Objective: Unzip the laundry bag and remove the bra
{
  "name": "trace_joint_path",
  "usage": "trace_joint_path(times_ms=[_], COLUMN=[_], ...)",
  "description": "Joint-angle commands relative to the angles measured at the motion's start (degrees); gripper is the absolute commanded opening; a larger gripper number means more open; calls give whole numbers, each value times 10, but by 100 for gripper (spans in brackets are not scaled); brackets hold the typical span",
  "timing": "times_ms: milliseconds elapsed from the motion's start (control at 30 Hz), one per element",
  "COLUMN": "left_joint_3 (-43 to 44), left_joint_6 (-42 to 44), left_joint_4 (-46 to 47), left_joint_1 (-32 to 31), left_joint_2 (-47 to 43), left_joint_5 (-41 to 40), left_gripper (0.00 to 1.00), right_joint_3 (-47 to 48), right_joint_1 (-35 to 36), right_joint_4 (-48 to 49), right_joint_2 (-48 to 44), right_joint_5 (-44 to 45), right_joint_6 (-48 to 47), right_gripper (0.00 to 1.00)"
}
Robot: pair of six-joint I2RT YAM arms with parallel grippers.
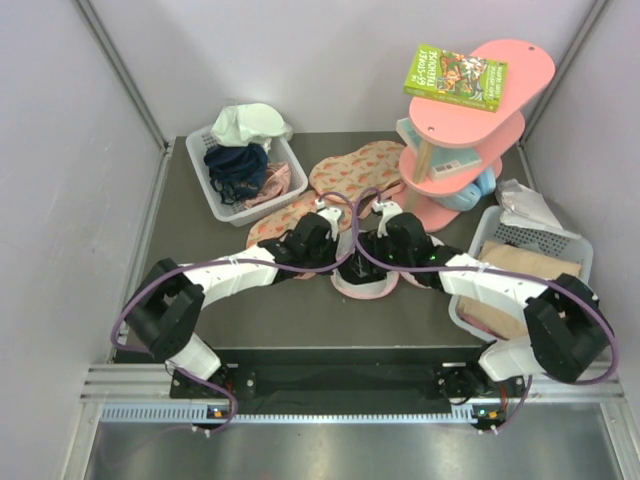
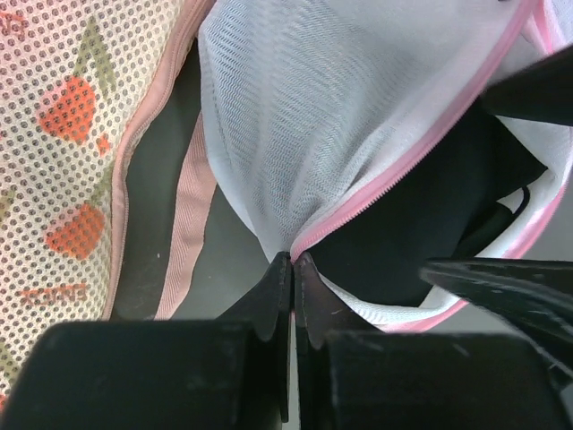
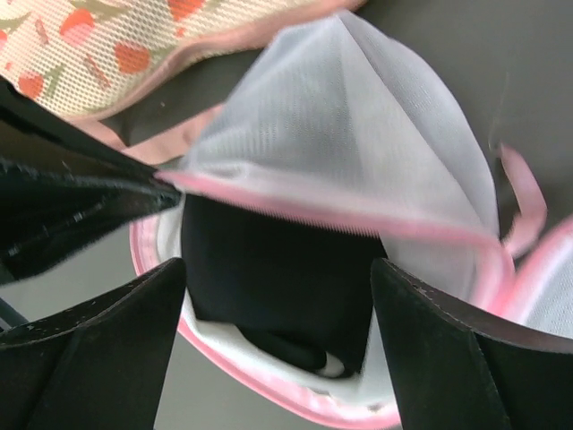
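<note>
The laundry bag (image 1: pixel 362 284), white mesh with pink zip trim, lies at the table's middle under both grippers. Its zip is open. In the left wrist view my left gripper (image 2: pixel 293 258) is shut on the bag's pink zip edge and lifts the mesh top (image 2: pixel 313 116) up. The black bra (image 2: pixel 421 215) shows inside the opening. In the right wrist view my right gripper (image 3: pixel 277 269) is open, its jaws standing either side of the bra (image 3: pixel 269 296) inside the bag (image 3: pixel 358 134), not closed on it. The left gripper (image 3: pixel 81 206) shows there at the left, pinching the trim.
Pink fruit-print fabric pieces (image 1: pixel 355 170) lie behind the bag, also in the left wrist view (image 2: pixel 72 134). A white basket (image 1: pixel 285 165) with a navy garment and pale cloth stands back left. A pink shelf (image 1: pixel 470 150) with a green book stands back right. A white basket (image 1: pixel 575 245) with beige cloth is at the right.
</note>
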Motion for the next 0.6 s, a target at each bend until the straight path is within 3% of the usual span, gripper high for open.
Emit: trace_joint_path(times_ms=[0,567], left_joint_3=[-10,-12], left_joint_6=[-11,-32], left_joint_4=[27,53], left_joint_1=[12,28], left_joint_2=[-31,-48], left_joint_5=[21,49], left_gripper=[0,0], right_joint_3=[52,88], right_joint_1=[26,81], right_joint_4=[25,-6], right_joint_2=[38,129], right_joint_5=[27,116], right_joint_6=[-12,-6], right_gripper=[84,86])
